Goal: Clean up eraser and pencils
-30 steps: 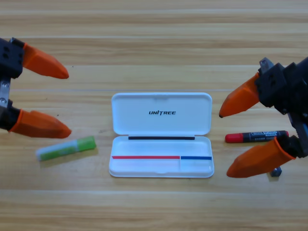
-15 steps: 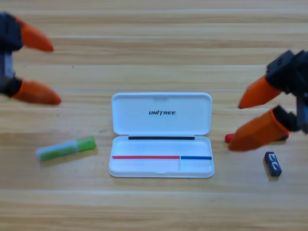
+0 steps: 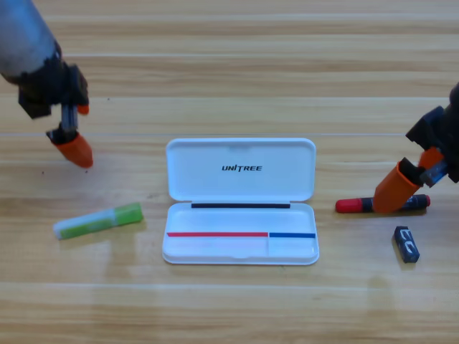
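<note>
Wooden table (image 3: 229, 64) of pale horizontal planks with fine darker grain fills the whole view. An open white case (image 3: 240, 201) lies at centre. Soft, even light casts faint shadows beside the case.

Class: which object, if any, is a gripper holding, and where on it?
Cannot be told: the right gripper covers the middle of the red-capped black marker lying on the table.

Open white case (image 3: 240, 168) lying mid wooden table (image 3: 229, 64), lid flat behind tray.
</note>
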You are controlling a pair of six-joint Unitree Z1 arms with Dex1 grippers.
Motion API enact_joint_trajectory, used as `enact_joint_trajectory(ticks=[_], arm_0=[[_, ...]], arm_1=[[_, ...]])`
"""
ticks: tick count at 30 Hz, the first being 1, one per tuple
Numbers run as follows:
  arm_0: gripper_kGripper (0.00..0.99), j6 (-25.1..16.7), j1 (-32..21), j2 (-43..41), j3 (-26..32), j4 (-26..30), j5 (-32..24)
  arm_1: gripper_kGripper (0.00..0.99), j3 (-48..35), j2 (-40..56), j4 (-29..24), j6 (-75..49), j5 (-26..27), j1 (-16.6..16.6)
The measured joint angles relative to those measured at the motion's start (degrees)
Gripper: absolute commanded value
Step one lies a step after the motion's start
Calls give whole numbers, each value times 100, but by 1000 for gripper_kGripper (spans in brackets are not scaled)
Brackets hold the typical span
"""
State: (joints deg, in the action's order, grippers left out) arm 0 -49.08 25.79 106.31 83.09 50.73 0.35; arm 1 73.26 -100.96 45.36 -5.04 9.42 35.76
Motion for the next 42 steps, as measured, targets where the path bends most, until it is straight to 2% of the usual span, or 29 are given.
enact_joint_trajectory(ticks=[5,9,13,17,23,25,29,34,37,38,42], arm_0=[[917,15,-38,251,-203,2,0],[917,152,-35,328,-430,5,0],[917,237,-4,349,-750,-125,0],[917,392,78,367,-1044,-359,0],[917,611,316,370,-1080,-423,0],[919,690,387,370,-1103,-510,0],[919,768,523,397,-1307,-761,0],[919,781,551,523,-1500,-1025,39],[919,782,551,568,-1532,-1116,116],[922,781,551,568,-1555,-1144,132],[925,781,551,575,-1638,-1330,158]], arm_1=[[990,-102,-356,-49,648,-391,-79],[990,-281,-435,-66,1594,-434,-81],[942,-318,-606,-75,2115,-734,-76],[920,-374,-797,-91,2499,-782,-69],[885,-457,-1167,-196,2725,-788,-40],[816,-457,-1237,-202,2752,-788,-16],[788,-436,-1333,-222,2767,-789,22],[267,-431,-1343,-292,2781,-784,60],[51,-431,-1348,-346,2781,-735,76],[0,-431,-1349,-353,2781,-724,80],[0,-431,-1360,-356,2781,-711,95]])
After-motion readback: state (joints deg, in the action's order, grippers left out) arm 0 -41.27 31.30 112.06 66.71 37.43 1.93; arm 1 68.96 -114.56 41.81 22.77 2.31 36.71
